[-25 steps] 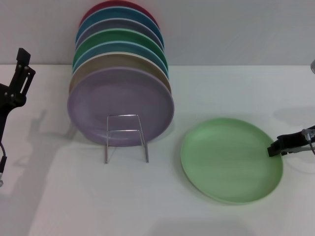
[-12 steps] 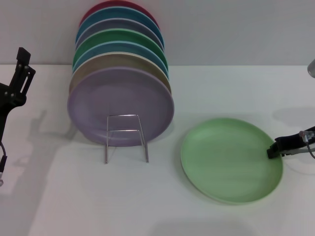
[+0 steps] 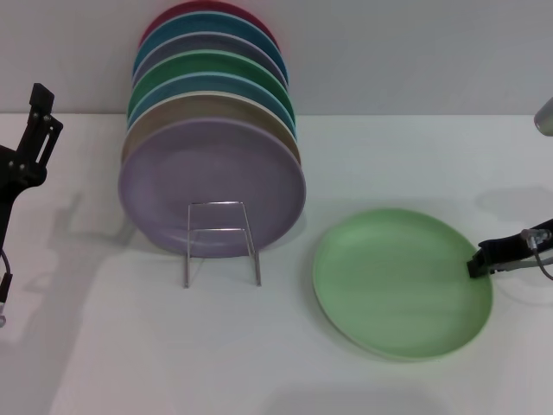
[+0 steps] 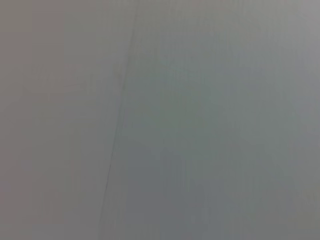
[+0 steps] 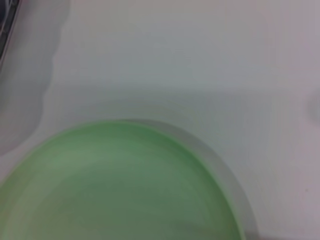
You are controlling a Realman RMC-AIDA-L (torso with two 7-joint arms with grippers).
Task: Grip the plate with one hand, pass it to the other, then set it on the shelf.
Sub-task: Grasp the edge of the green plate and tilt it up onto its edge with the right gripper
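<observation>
The pale mint-green plate (image 3: 402, 281) lies flat on the white table, right of centre. It also fills the lower part of the right wrist view (image 5: 115, 185). My right gripper (image 3: 482, 259) reaches in from the right edge, with its dark tip at the plate's right rim. The silver wire shelf (image 3: 220, 240) stands left of centre, its front loop empty. My left gripper (image 3: 36, 121) is raised at the far left, away from the plate and holding nothing I can see. The left wrist view shows only a blank grey surface.
Several plates stand upright in a row behind the shelf's front loop, with a lavender-purple plate (image 3: 212, 186) in front and a dark green plate (image 3: 212, 69) farther back. A grey wall runs behind the table (image 3: 130, 346).
The mint-green plate has slid slightly to the left. My right gripper's tip has stayed at its right rim. The left arm has not moved.
</observation>
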